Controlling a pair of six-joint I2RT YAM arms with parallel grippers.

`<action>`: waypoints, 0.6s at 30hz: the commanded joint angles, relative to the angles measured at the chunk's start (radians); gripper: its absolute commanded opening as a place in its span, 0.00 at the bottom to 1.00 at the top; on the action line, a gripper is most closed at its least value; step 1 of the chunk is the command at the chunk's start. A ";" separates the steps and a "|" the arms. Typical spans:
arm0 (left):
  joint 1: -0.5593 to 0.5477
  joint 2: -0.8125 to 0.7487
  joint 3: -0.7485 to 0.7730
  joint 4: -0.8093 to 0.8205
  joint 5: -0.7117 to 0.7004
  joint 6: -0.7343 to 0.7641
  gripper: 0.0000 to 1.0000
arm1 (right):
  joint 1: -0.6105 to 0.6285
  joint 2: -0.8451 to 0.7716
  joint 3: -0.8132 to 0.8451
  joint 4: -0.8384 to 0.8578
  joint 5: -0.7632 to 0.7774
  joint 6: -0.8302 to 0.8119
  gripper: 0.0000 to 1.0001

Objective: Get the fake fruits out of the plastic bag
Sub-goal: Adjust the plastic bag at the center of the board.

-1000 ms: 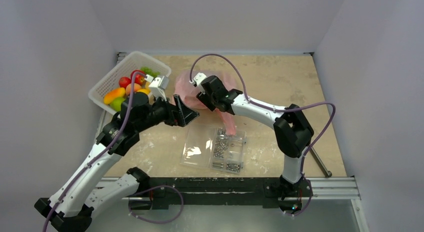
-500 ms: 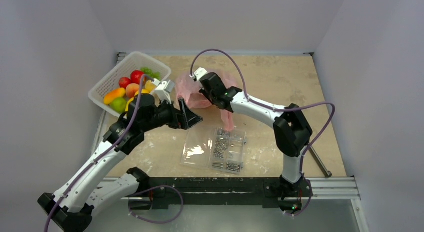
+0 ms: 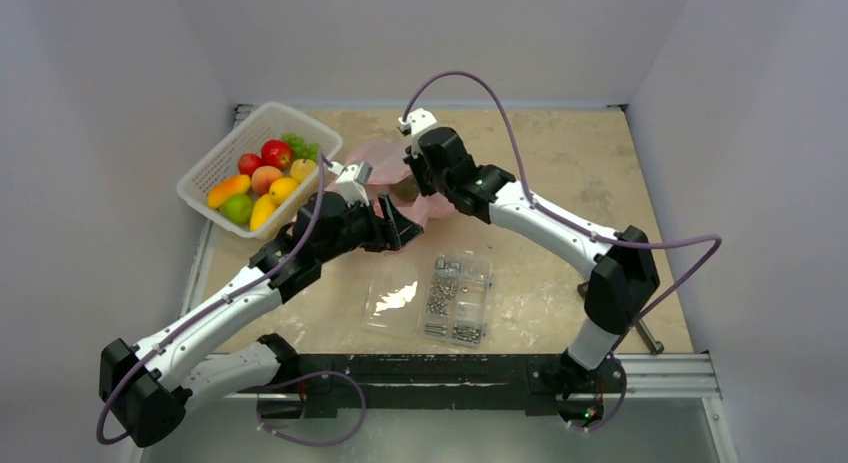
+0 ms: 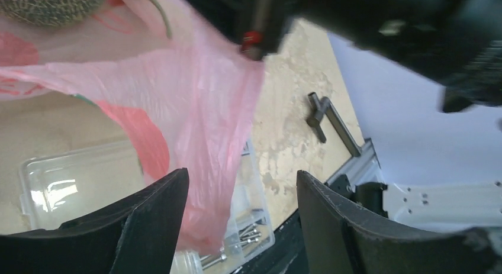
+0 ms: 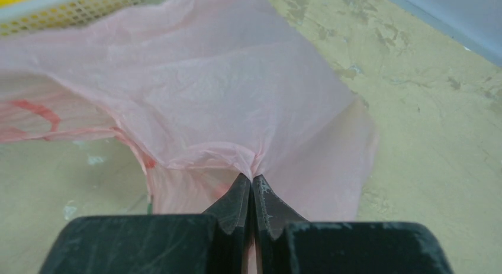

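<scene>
The top view looks steeply down from high behind both arm bases, far enough back to take in the whole worn beige table. The left wrist camera sits just behind the left gripper and faces out between its spread fingers. The thin translucent pink plastic bag hangs very close ahead, with the flat clear plastic case of metal screws beneath. The right wrist camera looks past the right gripper, almost against that bag. All three views share the bag.

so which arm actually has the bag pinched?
The right gripper: its fingers are shut on a fold of the pink bag. The left gripper has its fingers apart, film hanging loose between them.
</scene>
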 commanded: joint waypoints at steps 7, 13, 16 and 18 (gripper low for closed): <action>-0.008 0.001 -0.027 0.076 -0.243 -0.036 0.62 | -0.015 -0.140 -0.051 0.083 -0.096 0.086 0.00; 0.008 0.030 0.027 -0.070 -0.319 -0.021 0.54 | -0.016 -0.155 -0.082 0.090 -0.103 0.077 0.00; 0.008 -0.033 -0.055 0.009 -0.290 -0.015 0.69 | -0.016 -0.147 -0.077 0.071 -0.106 0.068 0.00; 0.024 -0.048 -0.111 0.148 -0.157 0.000 0.83 | -0.016 -0.139 -0.069 0.042 -0.089 0.069 0.00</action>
